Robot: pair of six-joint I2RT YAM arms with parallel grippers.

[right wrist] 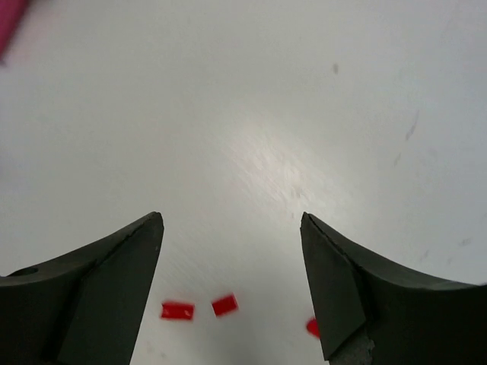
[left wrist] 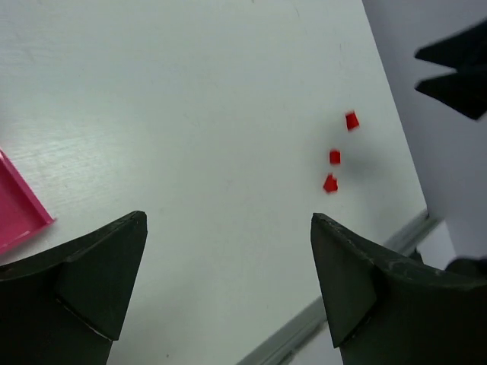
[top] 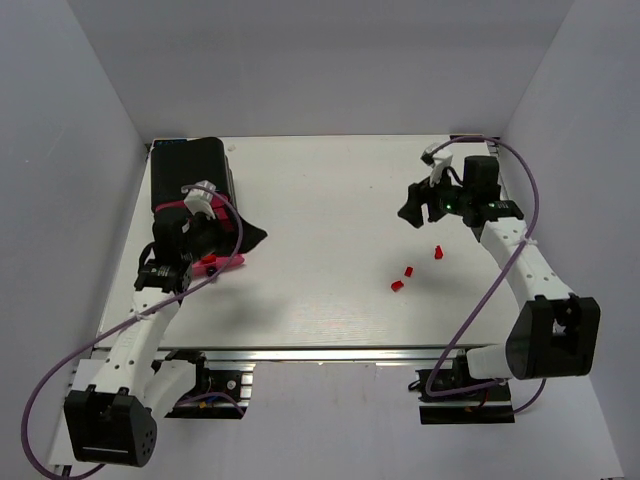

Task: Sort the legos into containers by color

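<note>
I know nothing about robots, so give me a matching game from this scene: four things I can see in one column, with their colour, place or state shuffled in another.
Things:
1. legos
2. drawer
3. housing
4. right gripper

Descriptions:
a. black, at the far left corner
b. jaws apart, nothing between them
c. red, three loose on the right half of the table
d. pink, beside the left gripper

Pairs: 1-c; 2-d; 3-a; 4-b.
</note>
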